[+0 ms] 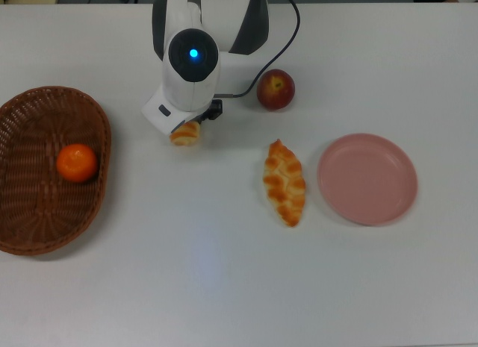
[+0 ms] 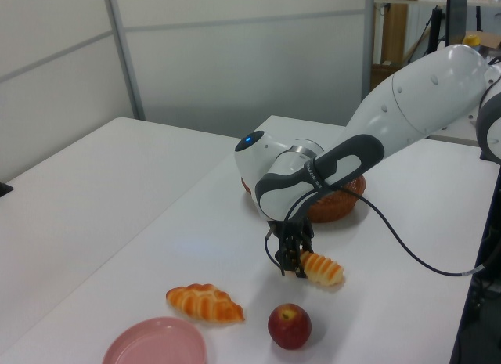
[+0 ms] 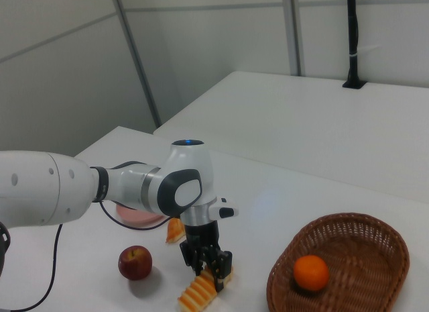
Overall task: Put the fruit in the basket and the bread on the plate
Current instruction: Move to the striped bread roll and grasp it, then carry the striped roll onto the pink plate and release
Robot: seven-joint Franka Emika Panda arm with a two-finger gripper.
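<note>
My gripper is closing on one end of the ridged striped roll, which lies tilted on the table. In the top view the wrist hides the fingers and only the roll's tip shows. The red apple lies close by on the top view's right. The braided loaf rests beside the pink plate. The mandarin sits inside the wicker basket at the top view's left edge.
A black cable loops from the arm past the apple. The arm's white links reach in over the table's far edge in the top view. White table surface stretches along the near side.
</note>
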